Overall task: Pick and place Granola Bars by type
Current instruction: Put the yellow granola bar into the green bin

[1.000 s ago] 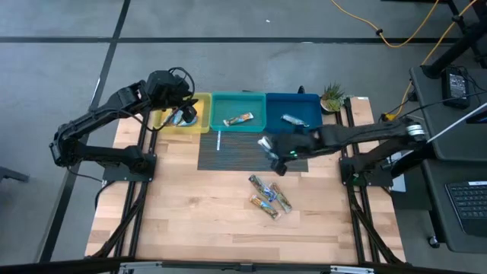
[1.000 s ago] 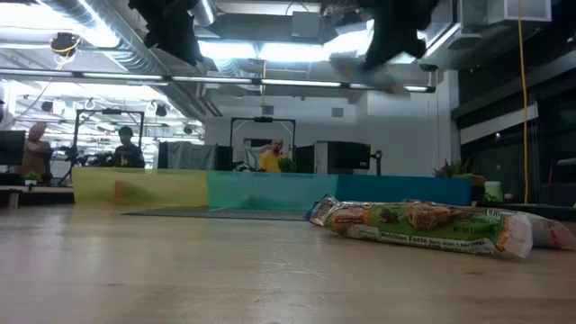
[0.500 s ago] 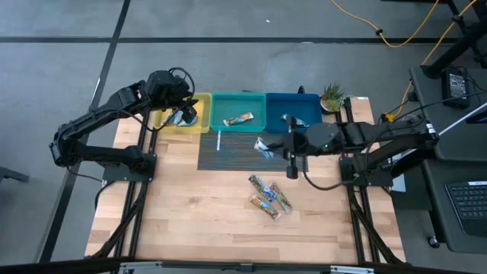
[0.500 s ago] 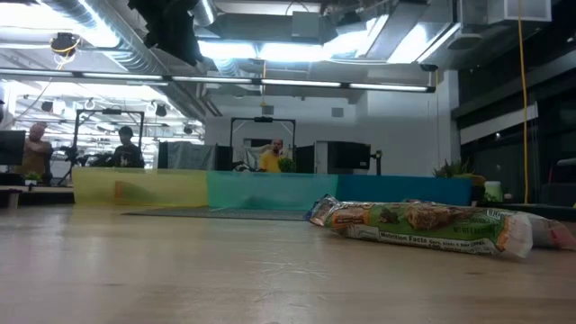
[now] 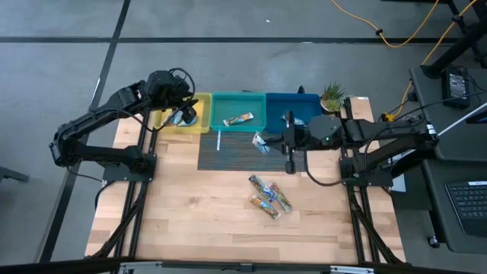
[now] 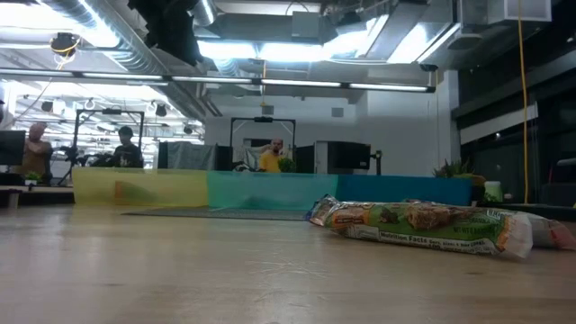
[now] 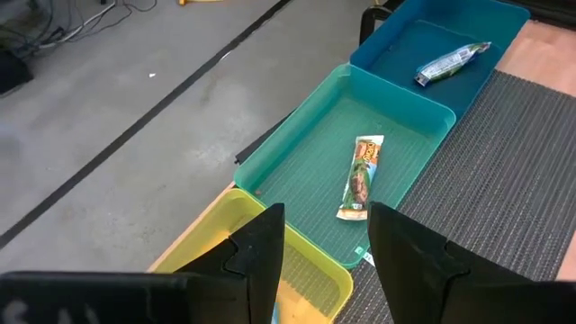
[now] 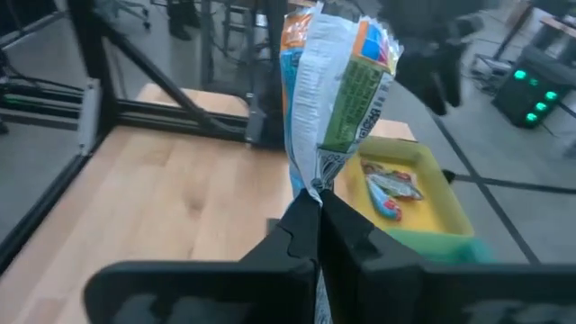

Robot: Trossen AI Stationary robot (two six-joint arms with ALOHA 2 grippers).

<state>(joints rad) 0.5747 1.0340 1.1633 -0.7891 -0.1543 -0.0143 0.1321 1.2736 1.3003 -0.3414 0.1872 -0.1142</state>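
Right gripper (image 8: 317, 209) is clamped on a granola bar (image 8: 335, 99) near the blue bin (image 5: 304, 106). Left gripper (image 7: 324, 243), fingers apart, hovers over the yellow bin (image 5: 202, 122).

Robotics laboratory in an open industrial hall.
At centre of the high view, a wooden worktop (image 5: 221, 221) on a black metal frame (image 5: 356, 198) stands on grey concrete floor (image 5: 251, 23) marked with dark tape lines; yellow cables (image 5: 396, 34) cross the upper right, and a keyboard (image 5: 466, 199) sits at the right edge. The low view shows exposed ceiling ducts (image 6: 99, 45), strip lighting and people (image 6: 126, 146) at distant benches, left of centre.
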